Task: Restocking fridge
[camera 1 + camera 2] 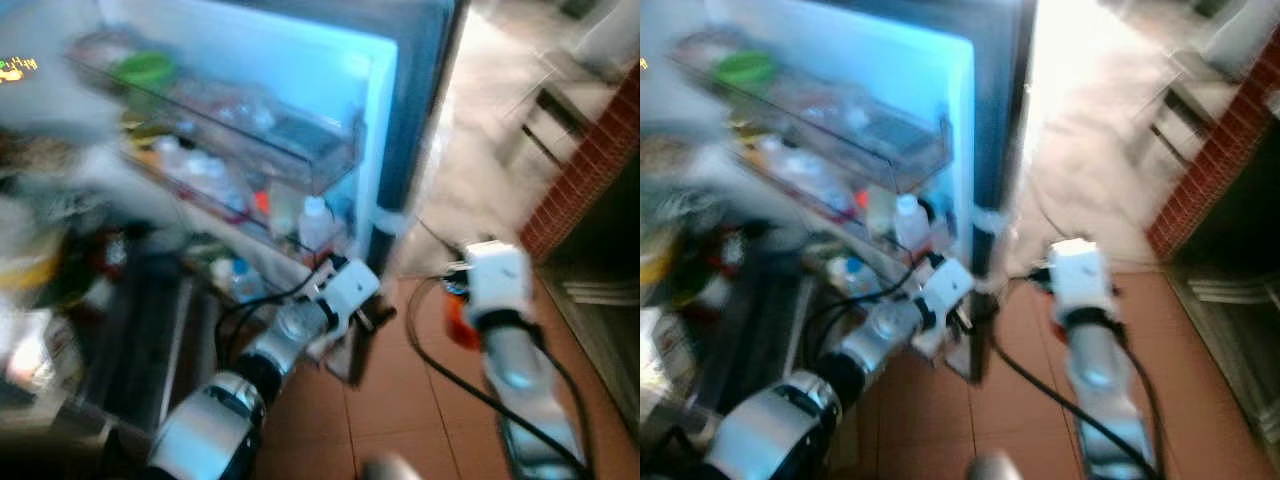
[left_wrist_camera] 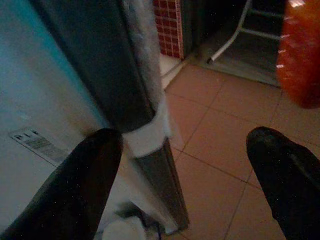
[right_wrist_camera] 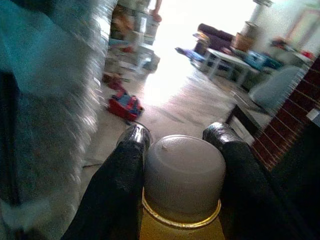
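The view is blurred. The fridge door (image 1: 385, 150) stands open, and its shelves (image 1: 250, 140) hold several bottles and jars, among them a small white bottle (image 1: 313, 222). My left gripper (image 2: 185, 145) is open, low at the door's outer edge (image 2: 145, 125), one finger (image 2: 80, 190) against the door's inner face. To the right, over the tiled floor, my right gripper (image 3: 177, 137) is shut on an orange bottle (image 1: 455, 318) with a pale round cap (image 3: 184, 172). The orange bottle (image 2: 300, 50) also hangs beyond the left gripper's fingers.
A red brick wall (image 1: 590, 170) with a dark opening stands at the right. A black cable (image 1: 450, 375) loops across the terracotta floor (image 1: 390, 410). Beyond the door is a bright room with a red object (image 3: 125, 106) on the floor and furniture (image 3: 225, 55).
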Motion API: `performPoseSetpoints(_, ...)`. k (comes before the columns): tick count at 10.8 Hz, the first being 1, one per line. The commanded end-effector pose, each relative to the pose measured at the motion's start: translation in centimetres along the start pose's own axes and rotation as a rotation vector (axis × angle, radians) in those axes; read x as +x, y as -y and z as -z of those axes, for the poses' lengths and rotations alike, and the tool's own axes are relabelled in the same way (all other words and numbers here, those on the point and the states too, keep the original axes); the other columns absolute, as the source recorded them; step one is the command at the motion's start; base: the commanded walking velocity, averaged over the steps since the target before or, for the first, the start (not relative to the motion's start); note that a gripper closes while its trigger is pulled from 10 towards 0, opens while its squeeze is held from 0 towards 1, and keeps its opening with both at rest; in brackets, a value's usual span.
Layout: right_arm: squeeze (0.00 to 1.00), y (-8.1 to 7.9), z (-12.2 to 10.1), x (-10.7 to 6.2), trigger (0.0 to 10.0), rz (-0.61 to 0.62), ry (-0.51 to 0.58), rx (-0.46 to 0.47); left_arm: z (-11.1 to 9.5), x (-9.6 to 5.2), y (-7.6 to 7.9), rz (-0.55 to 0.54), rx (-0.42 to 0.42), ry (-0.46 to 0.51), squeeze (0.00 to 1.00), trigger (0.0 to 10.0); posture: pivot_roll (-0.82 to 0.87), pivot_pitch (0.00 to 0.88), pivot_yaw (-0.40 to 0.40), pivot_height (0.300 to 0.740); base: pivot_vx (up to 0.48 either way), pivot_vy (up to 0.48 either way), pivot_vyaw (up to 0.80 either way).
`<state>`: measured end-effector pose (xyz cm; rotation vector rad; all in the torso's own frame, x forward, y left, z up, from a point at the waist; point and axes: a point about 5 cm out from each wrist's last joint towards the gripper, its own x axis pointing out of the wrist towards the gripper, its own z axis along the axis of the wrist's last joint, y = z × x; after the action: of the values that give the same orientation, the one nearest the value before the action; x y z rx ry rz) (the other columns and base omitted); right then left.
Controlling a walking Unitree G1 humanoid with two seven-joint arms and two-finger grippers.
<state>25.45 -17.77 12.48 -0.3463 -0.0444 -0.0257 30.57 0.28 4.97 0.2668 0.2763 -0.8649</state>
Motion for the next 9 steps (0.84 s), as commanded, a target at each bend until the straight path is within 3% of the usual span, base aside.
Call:
performPoseSetpoints(1,0.0,1.2,-0.4,0.0,10.0,0.039,0.019,-0.025,-2.2,1.5,2.1,-0.009,-0.117,0.072,0.0,10.0,-0.16,0.023,0.034,0.74,0.48,0.0,0.0)
performPoseSetpoints(7,0.0,1.3,-0.4,0.1,10.0,0.035,0.022,-0.031,-2.1,1.5,1.4,-0.099,-0.093,0.044,0.0,10.0,-0.17,0.028,0.031,0.74,0.469,0.0,0.0)
performPoseSetpoints(9,0.0,1.4,-0.5,0.1,10.0,0.034,0.024,-0.033,-2.0,1.4,0.9,-0.147,-0.088,0.038,0.0,10.0,-0.17,0.033,0.029,0.74,0.396,0.268,0.0)
